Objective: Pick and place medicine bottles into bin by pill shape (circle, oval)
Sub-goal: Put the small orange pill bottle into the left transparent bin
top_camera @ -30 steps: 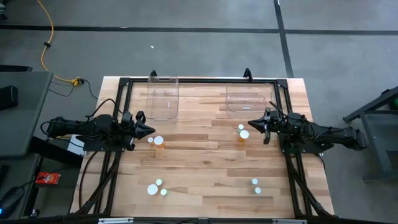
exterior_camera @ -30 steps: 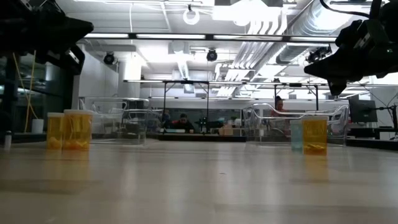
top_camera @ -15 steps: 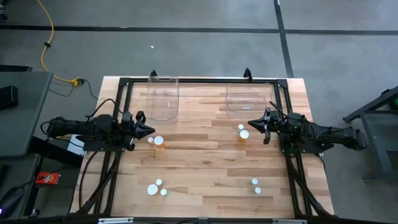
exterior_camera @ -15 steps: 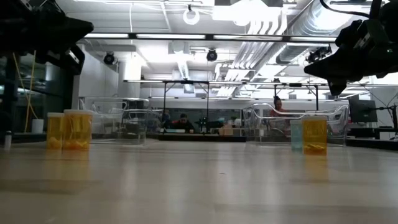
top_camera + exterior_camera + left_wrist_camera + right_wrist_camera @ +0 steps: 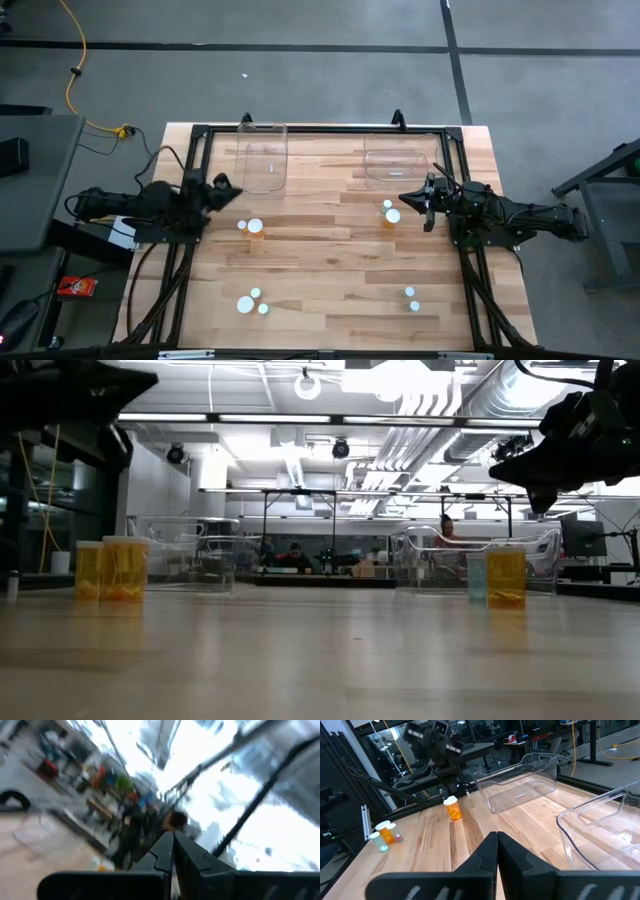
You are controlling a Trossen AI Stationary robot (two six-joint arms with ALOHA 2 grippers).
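Note:
Small white-capped medicine bottles stand upright on the wooden table in four groups: a pair (image 5: 250, 227) at the left, a pair (image 5: 391, 212) at the right, a cluster (image 5: 252, 302) near the front left, and a pair (image 5: 412, 298) near the front right. My left gripper (image 5: 232, 190) is shut and empty, raised above the table, beyond the left pair. My right gripper (image 5: 405, 200) is shut and empty, above the table just right of the right pair. The low view shows amber bottles at the left (image 5: 112, 568) and right (image 5: 505, 577). The right wrist view shows the left pair (image 5: 453, 809).
Two clear plastic bins stand at the table's far side, one at the left (image 5: 262, 155) and one at the right (image 5: 398, 160). A black frame (image 5: 320, 129) runs around the table's edges. Bare wood lies in the table's middle. People show in the room behind.
My left gripper has risen and gone a little toward the table's far edge, tipping its fingers upward, away from the left pair of bottles. Its fingers stay shut. The bottles have not moved.

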